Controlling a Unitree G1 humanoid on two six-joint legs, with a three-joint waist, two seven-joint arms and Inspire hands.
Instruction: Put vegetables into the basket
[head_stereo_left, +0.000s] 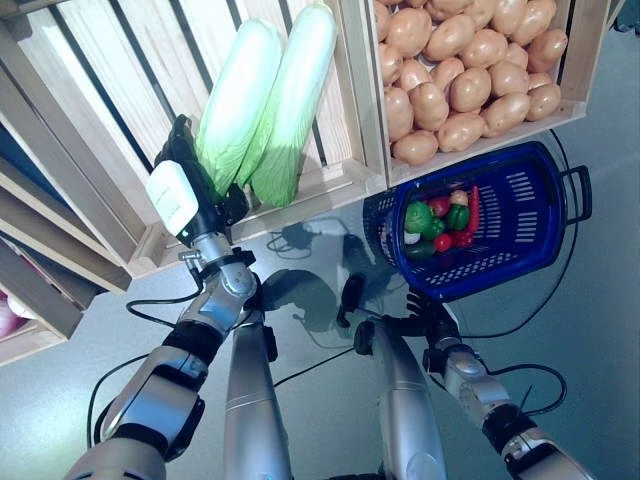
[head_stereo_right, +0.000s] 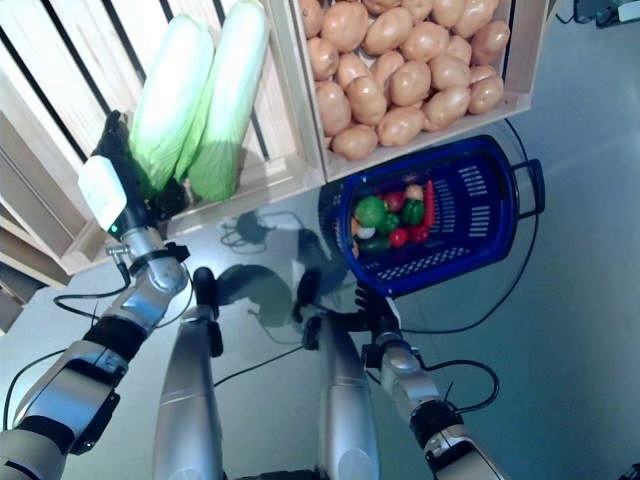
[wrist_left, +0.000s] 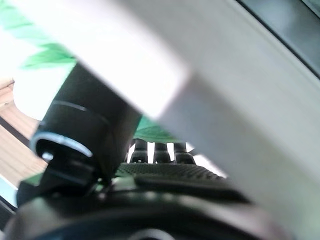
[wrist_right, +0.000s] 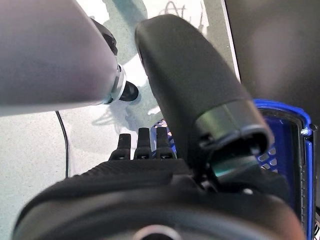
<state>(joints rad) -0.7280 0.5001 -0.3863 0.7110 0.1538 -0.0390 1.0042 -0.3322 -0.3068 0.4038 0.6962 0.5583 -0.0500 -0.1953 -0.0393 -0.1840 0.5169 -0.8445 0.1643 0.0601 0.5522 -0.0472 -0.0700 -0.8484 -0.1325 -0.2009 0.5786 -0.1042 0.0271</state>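
Right robot hand (head_stereo_left: 432, 322) sits lowest in the head views, just short of the blue basket (head_stereo_left: 545, 225), over bare floor. Fingers (wrist_right: 142, 145) straight in its wrist view, holding nothing, idle.

Basket is on the floor, already carrying peppers, tomatoes and a red chilli (head_stereo_left: 473, 212). Its handle (head_stereo_left: 580, 195) is on the side away from the crates.

Left robot hand (head_stereo_left: 190, 190) is up at the wooden crate (head_stereo_left: 330, 180), well away from the basket, at the leafy end of the nearer napa cabbage (head_stereo_left: 235, 105). A second cabbage (head_stereo_left: 295, 100) lies touching it, on the basket side. The fingers are open, not closed on the cabbage; the wrist view shows them against green leaf.

Cabbage long axis runs up the sloped crate floor, leafy tip down at the front lip, root end pointing up and away from the robot, leaning slightly towards the potato crate (head_stereo_left: 470, 70).

Risks, as I judge them:
- Grip only at the leafy end: the long head could pivot and droop, or slip out.
- Dragging the near cabbage may roll its neighbour over the lip.
- The cabbage is long relative to the basket, and could catch on the rim or crush the small vegetables.
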